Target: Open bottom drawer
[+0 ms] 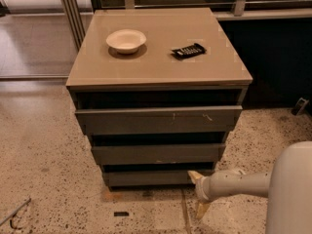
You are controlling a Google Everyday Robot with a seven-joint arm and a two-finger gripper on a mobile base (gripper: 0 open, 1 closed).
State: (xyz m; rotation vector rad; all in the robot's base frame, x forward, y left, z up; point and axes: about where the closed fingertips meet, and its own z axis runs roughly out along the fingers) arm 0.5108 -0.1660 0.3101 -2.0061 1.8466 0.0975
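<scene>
The bottom drawer point(151, 178) is the slimmest of three dark grey handleless fronts, lowest on the cabinet, just above the floor. Above it are the mid-width front point(158, 153) and the widest front point(158, 119), which has pale scratch marks. My gripper point(197, 193) reaches in from the right on a white arm and sits at the bottom drawer's right end, near the floor. It is open. The upper yellowish fingertip point(193, 175) is at the drawer's right front corner and the lower one point(201, 209) hangs over the floor.
A white bowl point(126, 40) and a black remote-like object point(188, 50) lie on the cabinet top point(161, 67). A small dark object point(121, 213) lies on the speckled floor in front. A dark wall panel stands to the right, metal posts at the back left.
</scene>
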